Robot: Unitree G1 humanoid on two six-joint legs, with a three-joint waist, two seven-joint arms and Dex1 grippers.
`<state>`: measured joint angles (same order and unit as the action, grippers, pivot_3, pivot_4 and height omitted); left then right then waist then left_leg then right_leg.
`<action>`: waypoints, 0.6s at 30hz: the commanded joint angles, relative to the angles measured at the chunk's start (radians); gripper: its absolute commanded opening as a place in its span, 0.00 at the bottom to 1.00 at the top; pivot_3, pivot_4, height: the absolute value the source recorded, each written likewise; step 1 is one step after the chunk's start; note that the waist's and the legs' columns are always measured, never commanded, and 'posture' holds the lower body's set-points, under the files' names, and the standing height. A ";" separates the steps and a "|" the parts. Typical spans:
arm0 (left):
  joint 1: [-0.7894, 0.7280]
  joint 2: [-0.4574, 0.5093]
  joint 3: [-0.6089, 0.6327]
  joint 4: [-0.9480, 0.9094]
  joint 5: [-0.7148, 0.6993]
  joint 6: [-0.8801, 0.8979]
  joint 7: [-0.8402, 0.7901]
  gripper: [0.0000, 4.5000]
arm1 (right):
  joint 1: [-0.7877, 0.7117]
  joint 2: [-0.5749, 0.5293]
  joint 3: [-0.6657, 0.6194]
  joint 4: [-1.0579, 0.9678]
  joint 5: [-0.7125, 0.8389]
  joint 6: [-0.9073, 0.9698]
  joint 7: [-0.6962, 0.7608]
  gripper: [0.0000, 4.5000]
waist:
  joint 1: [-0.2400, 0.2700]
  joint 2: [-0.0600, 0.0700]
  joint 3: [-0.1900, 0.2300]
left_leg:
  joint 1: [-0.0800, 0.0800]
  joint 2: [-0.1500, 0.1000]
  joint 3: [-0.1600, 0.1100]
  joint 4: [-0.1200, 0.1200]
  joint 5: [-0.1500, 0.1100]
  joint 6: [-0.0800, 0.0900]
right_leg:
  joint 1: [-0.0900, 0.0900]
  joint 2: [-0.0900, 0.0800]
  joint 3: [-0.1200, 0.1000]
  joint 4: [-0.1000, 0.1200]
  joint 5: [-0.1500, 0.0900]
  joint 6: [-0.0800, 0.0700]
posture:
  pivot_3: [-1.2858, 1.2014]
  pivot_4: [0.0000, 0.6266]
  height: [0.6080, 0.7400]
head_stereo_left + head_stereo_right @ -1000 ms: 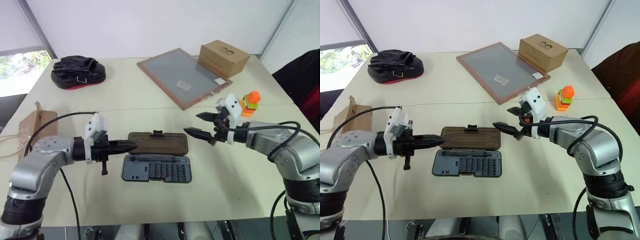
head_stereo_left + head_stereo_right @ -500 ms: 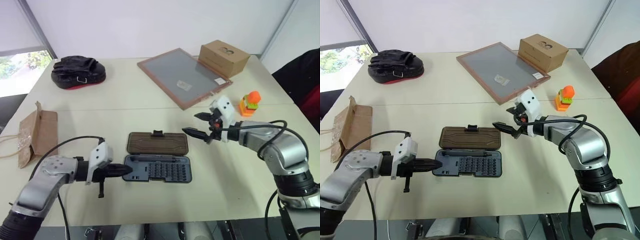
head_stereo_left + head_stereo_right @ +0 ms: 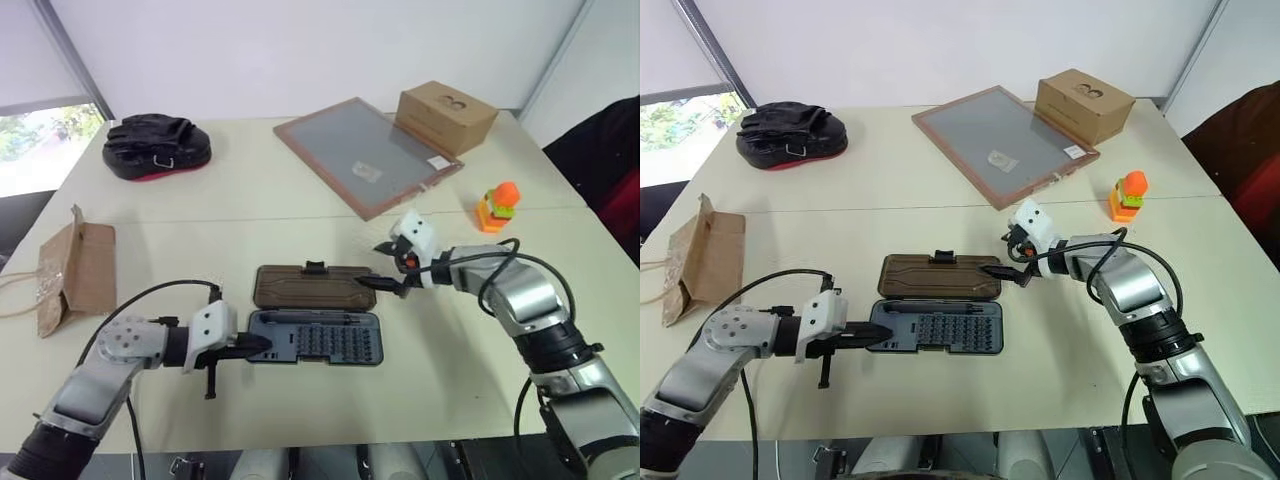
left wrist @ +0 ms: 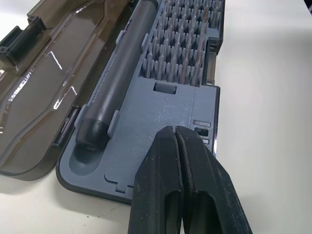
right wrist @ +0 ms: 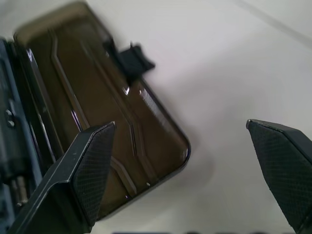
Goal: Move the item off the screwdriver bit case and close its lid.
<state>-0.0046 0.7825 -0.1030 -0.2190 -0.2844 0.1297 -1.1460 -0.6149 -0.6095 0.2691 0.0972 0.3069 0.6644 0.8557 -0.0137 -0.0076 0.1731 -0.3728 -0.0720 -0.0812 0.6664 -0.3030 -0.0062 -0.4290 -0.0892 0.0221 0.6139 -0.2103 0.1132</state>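
The bit case [image 3: 315, 337] lies open, long side across the table, lid [image 3: 316, 286] flat behind it. The left gripper [image 3: 256, 345] (pinched closed) is at its left end; the right gripper [image 3: 390, 267], spread wide, is at the lid's right corner. The toy [image 3: 499, 206] stands well apart, near the framed panel [image 3: 365, 152].

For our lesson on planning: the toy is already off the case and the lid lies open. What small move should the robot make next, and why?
Probably ease the open right gripper under the lid's right end, to start flipping it over the tray. The lid lies flat open on the table, its corner between the spread fingers. The shut left gripper sits at the tray's left end, seemingly steadying it. The toy stands clear.
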 commanded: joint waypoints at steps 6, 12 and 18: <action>0.052 -0.005 -0.025 0.013 0.024 0.046 0.045 0.00 | -0.086 0.060 0.067 0.210 -0.134 -0.109 0.069 0.80 | -0.001 0.001 -0.001 | 0.000 0.000 0.000 0.000 0.000 0.000 | 0.000 0.000 0.000 0.000 0.000 0.000 | 0.52 0.24 1.00; 0.072 -0.013 -0.017 0.005 0.007 0.058 0.071 0.00 | -0.072 0.062 0.112 0.233 -0.216 -0.186 0.114 0.09 | -0.001 0.004 -0.008 | 0.002 0.000 0.000 0.000 0.000 0.000 | 0.002 0.000 0.000 0.000 0.000 0.000 | 0.52 0.24 1.00; 0.083 -0.024 -0.006 0.013 -0.006 0.070 0.093 0.00 | -0.072 0.050 0.145 0.246 -0.316 -0.334 0.128 0.01 | -0.003 0.005 -0.014 | 0.006 0.001 0.000 -0.002 0.000 0.000 | 0.005 0.001 0.000 0.000 0.000 0.000 | 0.52 0.24 1.00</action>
<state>0.0500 0.7576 -0.0904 -0.2399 -0.3120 0.1659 -1.0600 -0.7027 -0.5589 0.3897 0.3198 0.0381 0.3540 0.9958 -0.0163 -0.0024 0.1589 -0.3659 -0.0713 -0.0816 0.6648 -0.3031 -0.0063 -0.4233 -0.0876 0.0217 0.6142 -0.2106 0.1128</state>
